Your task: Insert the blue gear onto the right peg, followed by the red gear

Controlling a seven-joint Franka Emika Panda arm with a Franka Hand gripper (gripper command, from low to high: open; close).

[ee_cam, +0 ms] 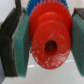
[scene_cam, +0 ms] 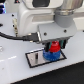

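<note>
The red gear fills the wrist view between my two fingers, whose pads press its sides. Its centre hole shows dark. The blue gear peeks out behind the red one. In the exterior view my gripper holds the red gear directly above the blue gear, which lies on the black-bordered grey plate at its right end. The pegs, except one on the plate's left part, are hidden by the gears and the gripper.
The plate lies on a white table. A black cable runs from the exterior view's left to the wrist. The arm's white body fills the upper part of that view.
</note>
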